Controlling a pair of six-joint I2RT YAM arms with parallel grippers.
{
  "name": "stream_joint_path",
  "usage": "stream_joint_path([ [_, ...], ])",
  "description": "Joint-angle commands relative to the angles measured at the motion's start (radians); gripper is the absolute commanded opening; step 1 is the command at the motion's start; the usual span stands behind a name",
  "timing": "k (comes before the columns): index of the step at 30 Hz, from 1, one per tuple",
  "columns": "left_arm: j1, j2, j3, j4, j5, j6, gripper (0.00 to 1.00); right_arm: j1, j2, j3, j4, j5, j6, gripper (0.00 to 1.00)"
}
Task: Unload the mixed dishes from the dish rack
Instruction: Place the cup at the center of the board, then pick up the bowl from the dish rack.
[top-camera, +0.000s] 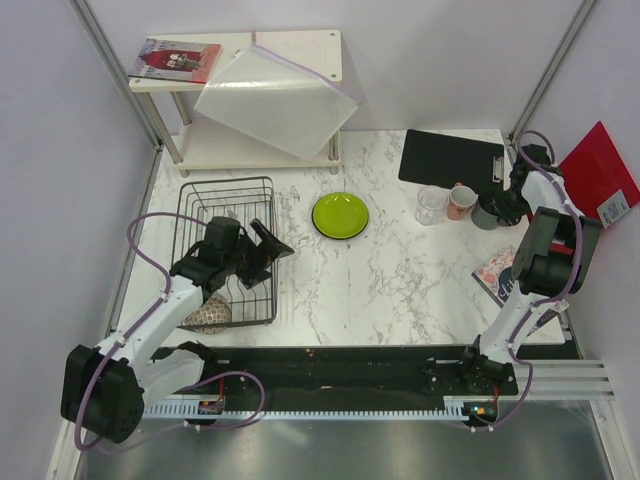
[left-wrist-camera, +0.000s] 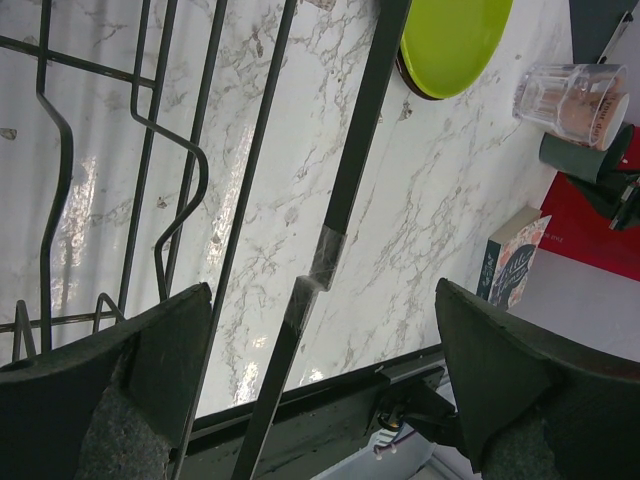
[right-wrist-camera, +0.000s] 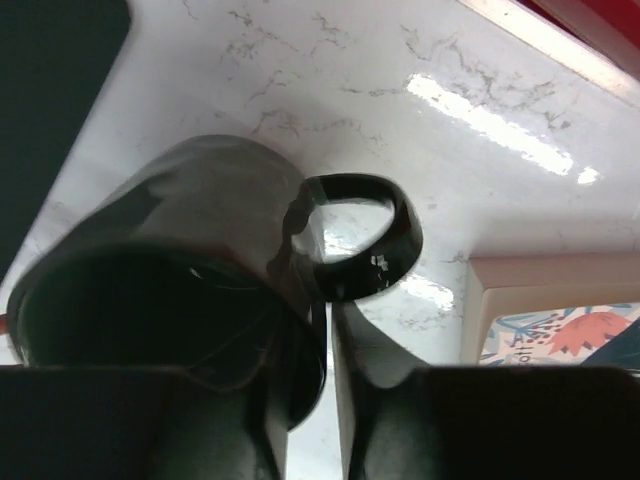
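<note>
Left pincer (top-camera: 248, 245) hangs spread wide over the right-hand rim of the dish rack (top-camera: 230, 185), grasping nothing. In its wrist view the thick rim wire (left-wrist-camera: 345, 200) runs up between the two fingers (left-wrist-camera: 120, 380) without touching either. The black wire rack sits at the left side of the worktop (top-camera: 400, 290), close to the left edge. The brown speckled bowl (top-camera: 208, 315) lies in its near corner, partly under the arm. Right pincer (top-camera: 497, 210) is down at the dark grey-green handled mug (top-camera: 488, 212), which stands upright on the marble near the right edge. In the right wrist view the jaws stand narrowly apart about the wall of the mug (right-wrist-camera: 170, 260) beside its handle (right-wrist-camera: 360, 235); I cannot tell whether they press it or have let go. The small pink cup (top-camera: 461, 201) and the clear glass (top-camera: 431, 204) stand in a close row just left of the mug, hemmed behind by a black clipboard (top-camera: 450, 157). A red folder (top-camera: 597, 170) lies past the right edge and a book (top-camera: 497, 272) sits nearer the arm. The lime-green plate (top-camera: 340, 215) lies flat between rack and glass, apart from both. From the plate to the near edge runs a broad stretch of bare marble.
</note>
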Motion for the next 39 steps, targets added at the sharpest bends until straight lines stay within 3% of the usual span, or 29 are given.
stream_joint_path([
  [1, 0.000, 0.006, 0.002, -0.014, -0.010, 0.042, 0.99, -0.005, -0.008, 0.011, 0.046, -0.030, -0.008, 0.34],
  [5, 0.000, 0.009, 0.007, -0.014, -0.011, 0.042, 0.99, -0.005, -0.048, 0.010, 0.051, -0.052, -0.012, 0.55],
  [8, 0.000, 0.011, 0.012, -0.014, -0.005, 0.042, 0.99, -0.005, -0.080, 0.005, 0.039, -0.047, -0.014, 0.61],
  [17, 0.000, -0.005, 0.024, -0.026, -0.014, 0.053, 0.99, 0.014, -0.307, -0.116, 0.039, -0.105, 0.025, 0.70],
  [23, 0.000, -0.031, 0.058, -0.069, -0.037, 0.113, 0.99, 0.070, -0.548, -0.266, 0.078, -0.197, 0.052, 0.71],
  [29, 0.000, -0.083, 0.130, -0.156, -0.153, 0.203, 0.99, 0.395, -1.038, -0.620, 0.431, -0.262, 0.200, 0.71],
  [35, 0.003, -0.081, 0.237, -0.271, -0.321, 0.347, 0.99, 0.672, -1.120, -0.670, 0.476, -0.251, 0.085, 0.75],
  [39, 0.003, -0.087, 0.295, -0.360, -0.407, 0.389, 0.99, 0.958, -1.128, -0.666, 0.533, -0.149, -0.068, 0.74],
])
